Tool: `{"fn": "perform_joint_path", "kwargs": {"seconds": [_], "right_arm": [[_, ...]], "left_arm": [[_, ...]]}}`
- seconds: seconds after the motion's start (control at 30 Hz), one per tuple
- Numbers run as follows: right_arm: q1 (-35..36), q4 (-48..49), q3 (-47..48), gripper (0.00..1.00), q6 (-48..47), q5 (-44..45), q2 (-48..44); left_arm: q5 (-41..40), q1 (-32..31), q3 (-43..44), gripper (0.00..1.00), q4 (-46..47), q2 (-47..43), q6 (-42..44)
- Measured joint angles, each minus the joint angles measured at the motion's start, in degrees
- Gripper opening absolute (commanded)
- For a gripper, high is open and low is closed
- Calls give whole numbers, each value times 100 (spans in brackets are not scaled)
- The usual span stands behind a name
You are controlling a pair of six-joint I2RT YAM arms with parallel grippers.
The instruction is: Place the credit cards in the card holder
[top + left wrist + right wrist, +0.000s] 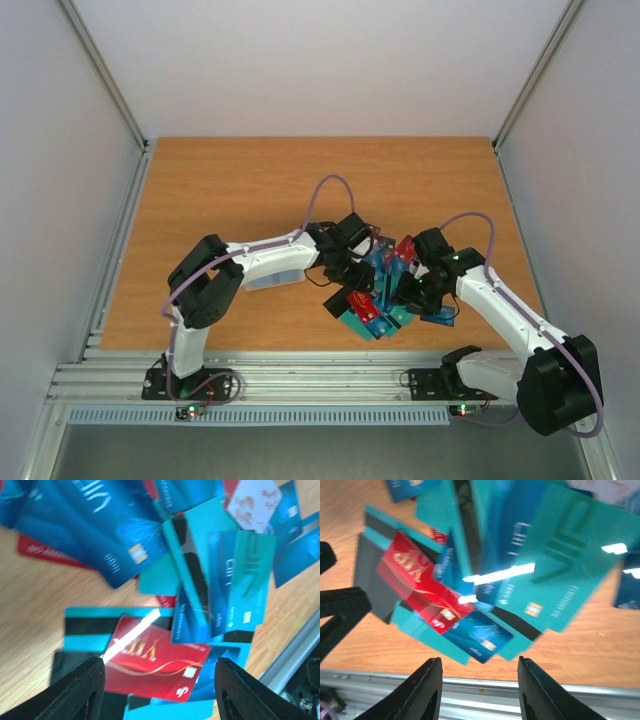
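Note:
The credit cards [378,292] lie in a loose overlapping heap near the table's front edge, mostly teal and blue. A red card [155,662] with gold print sits on top at the heap's near side and also shows in the right wrist view [420,587]. My left gripper [157,695] hovers open over that red card with nothing between its fingers [75,690]. My right gripper [480,690] is open and empty too, over a blue card [480,635] at the heap's front edge. A pale flat thing, apparently the card holder [272,283], lies partly under my left forearm.
A metal rail [530,697] runs along the table's front edge just below the heap. Both grippers [345,272] [410,290] crowd the pile from either side. White walls enclose the wooden table [250,190] on three sides.

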Motion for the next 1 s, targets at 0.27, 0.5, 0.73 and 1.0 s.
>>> {"fn": "perform_joint_path", "kwargs": {"seconds": [0.27,0.5,0.73,1.0], "right_arm": [[-267,-590,-146,55,713,570,-354],[-540,-483,-166,51,1084,1182,48],[-955,140,219,42,1038,1749,1226],[-977,682,365,41,892,1888,2098]], "left_arm": [[837,-42,291,58,308,407,114],[734,-219,474,56,367,546,70],[468,-254,-361,56,389,-50,-96],[262,-310,-1023,56,413,-918,-267]]}}
